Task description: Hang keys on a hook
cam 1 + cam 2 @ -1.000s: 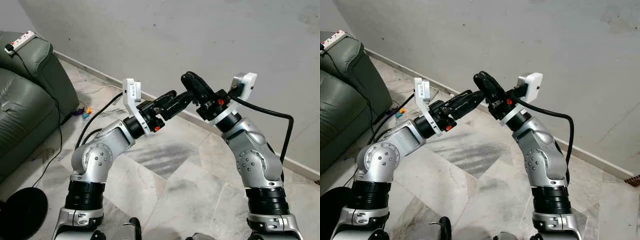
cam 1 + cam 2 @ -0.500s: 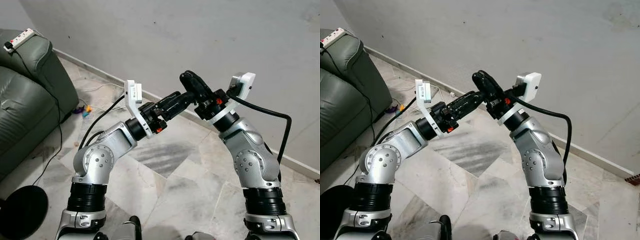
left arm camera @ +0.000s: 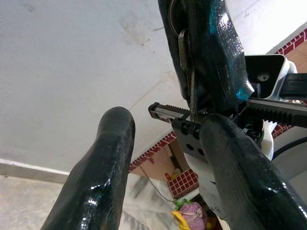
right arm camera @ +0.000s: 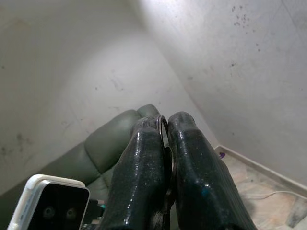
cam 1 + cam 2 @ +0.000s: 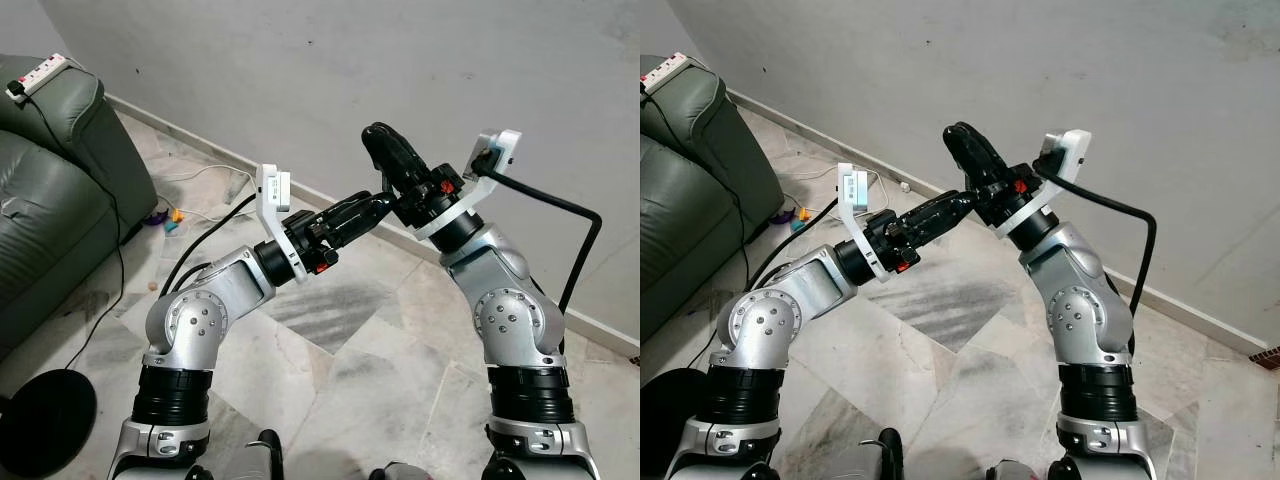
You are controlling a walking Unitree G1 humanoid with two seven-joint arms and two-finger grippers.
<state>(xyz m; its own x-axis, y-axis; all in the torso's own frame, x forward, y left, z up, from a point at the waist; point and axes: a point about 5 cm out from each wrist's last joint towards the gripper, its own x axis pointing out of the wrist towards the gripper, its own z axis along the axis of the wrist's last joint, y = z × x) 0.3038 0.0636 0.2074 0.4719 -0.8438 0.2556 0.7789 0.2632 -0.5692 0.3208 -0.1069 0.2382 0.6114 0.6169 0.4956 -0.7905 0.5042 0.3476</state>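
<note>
Before a bare grey wall over marble floor, your right hand is clamped on the keys, mostly hidden between its fingers. Your left hand is spread, empty, just below them.

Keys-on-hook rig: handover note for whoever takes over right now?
Right gripper: shut on the keys, key ring pinched between its fingertips, raised in front of the wall.
Left gripper: open, fingers just below the right gripper, holding nothing.
Done: keys are in the right gripper's grip.
Left: find the hook, which I cannot make out in these views, and hang the keys on it.
</note>
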